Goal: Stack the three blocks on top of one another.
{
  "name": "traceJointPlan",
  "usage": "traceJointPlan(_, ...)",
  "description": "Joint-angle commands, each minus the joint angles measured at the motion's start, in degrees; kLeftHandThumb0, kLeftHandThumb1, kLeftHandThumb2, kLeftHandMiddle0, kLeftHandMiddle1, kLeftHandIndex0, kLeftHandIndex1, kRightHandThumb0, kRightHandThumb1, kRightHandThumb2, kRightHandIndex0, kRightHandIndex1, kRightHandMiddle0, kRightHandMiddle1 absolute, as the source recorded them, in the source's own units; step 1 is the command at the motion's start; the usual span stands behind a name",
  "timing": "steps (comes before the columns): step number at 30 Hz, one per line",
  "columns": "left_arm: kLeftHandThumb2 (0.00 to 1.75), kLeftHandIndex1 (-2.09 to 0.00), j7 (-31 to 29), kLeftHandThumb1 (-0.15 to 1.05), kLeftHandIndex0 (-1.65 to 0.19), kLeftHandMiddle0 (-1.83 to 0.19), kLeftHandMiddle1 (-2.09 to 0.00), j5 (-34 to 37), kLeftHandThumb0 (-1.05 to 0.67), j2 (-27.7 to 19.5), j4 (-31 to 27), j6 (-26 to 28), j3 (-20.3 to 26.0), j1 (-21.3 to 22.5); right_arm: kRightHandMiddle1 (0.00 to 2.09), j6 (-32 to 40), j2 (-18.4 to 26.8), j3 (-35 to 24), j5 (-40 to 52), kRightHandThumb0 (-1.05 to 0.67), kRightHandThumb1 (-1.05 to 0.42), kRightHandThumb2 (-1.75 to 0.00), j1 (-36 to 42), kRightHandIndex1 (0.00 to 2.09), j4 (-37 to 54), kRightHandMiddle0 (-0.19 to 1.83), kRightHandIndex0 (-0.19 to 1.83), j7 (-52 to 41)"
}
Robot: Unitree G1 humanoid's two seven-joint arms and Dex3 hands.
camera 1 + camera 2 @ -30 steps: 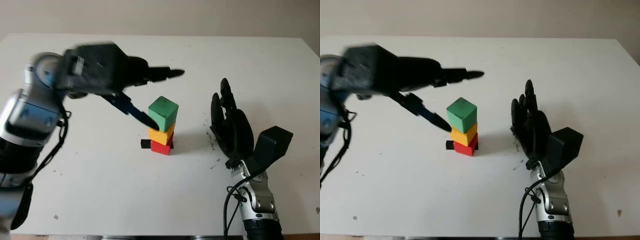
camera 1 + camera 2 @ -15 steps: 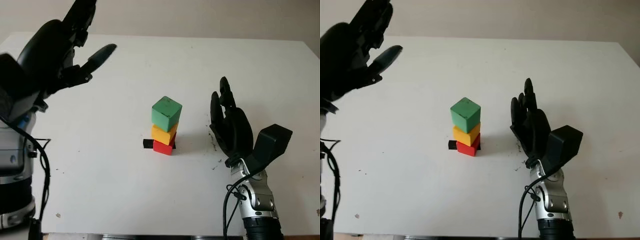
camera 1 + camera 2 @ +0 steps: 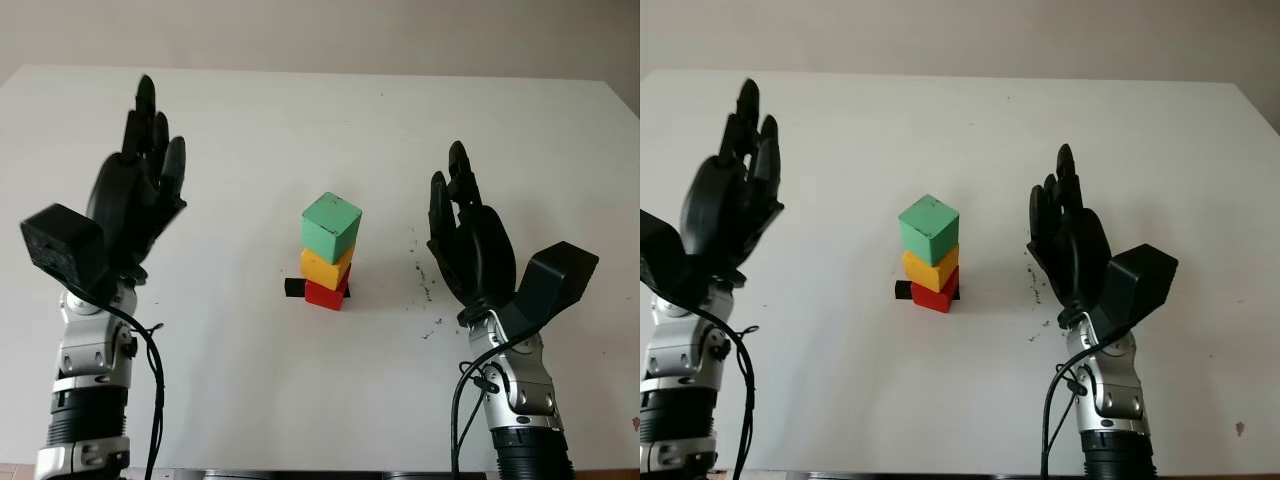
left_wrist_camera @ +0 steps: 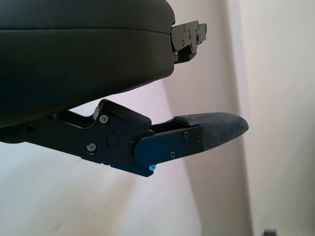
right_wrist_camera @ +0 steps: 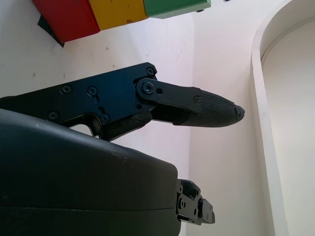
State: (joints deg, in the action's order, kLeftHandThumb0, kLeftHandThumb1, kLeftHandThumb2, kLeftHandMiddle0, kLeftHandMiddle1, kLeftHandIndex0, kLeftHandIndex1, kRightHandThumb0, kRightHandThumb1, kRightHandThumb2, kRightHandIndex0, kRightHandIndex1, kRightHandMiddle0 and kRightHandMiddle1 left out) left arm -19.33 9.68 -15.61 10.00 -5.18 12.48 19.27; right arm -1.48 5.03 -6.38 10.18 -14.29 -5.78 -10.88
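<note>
Three blocks are seen stacked near the middle of the white surface (image 3: 300, 400). The red block (image 3: 324, 293) is at the bottom, the yellow block (image 3: 325, 267) is set on it, and the green block (image 3: 330, 227) is on top, turned a little out of line with the two below. Only parts of the red block's faces can be made out, since the yellow block overhangs it. A small black object (image 3: 293, 287) is touching the red block at its 9 o'clock side; what it is cannot be told, as most of it is hidden behind the stack.

The left hand (image 3: 135, 210) is held up over the surface at 9 o'clock from the stack, well apart from it, open and holding nothing, its fingers pointing toward 12 o'clock. The right hand (image 3: 468, 245) is held up at 3 o'clock from the stack, nearer to it but not touching, likewise open and empty. Both forearms are cut off by the bottom edge of the head views.

In the right wrist view the three blocks are cut off by the picture's edge, so that only strips of red (image 5: 61, 17), yellow (image 5: 118, 11) and green (image 5: 174, 6) are shown beyond one black finger (image 5: 197, 110). In the left wrist view one finger (image 4: 206, 135) is seen against a pale, indistinct background.
</note>
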Motion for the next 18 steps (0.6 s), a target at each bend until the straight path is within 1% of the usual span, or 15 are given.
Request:
traceJointPlan(1,0.69,0.0,-1.32,1.05,0.19,0.19,0.0,1.01,-0.8,0.01,-0.41,-0.14,-0.79,-1.4,0.0,-1.05,-0.1,0.07,-0.23,-0.66,-1.05,-0.6,-0.56,0.0,-0.24,-0.19,-0.19,0.29)
traceJointPlan(3,0.7,0.0,-2.25,1.05,0.19,0.19,0.0,2.01,-0.8,0.76,-0.27,-0.8,-1.25,-2.41,0.0,-1.15,-0.18,0.1,-0.34,-0.67,-1.05,-0.59,-0.62,0.0,-0.4,-0.19,-0.19,0.48)
traceJointPlan(9,0.72,0.0,-2.0,1.05,0.19,0.19,0.0,3.55,-0.81,3.24,-1.49,-1.11,-2.06,-4.87,0.0,-1.45,-0.33,0.36,-0.78,-0.67,-1.05,-0.6,-0.26,0.0,-0.47,-0.19,-0.19,0.7)
traceJointPlan(18,0.7,0.0,-0.8,1.05,0.19,0.19,0.0,3.68,-0.83,3.75,-2.79,-0.09,-2.5,-6.38,0.0,-1.17,-0.47,0.4,-1.11,-0.67,-1.05,-0.59,0.22,0.0,0.23,-0.19,-0.19,1.33)
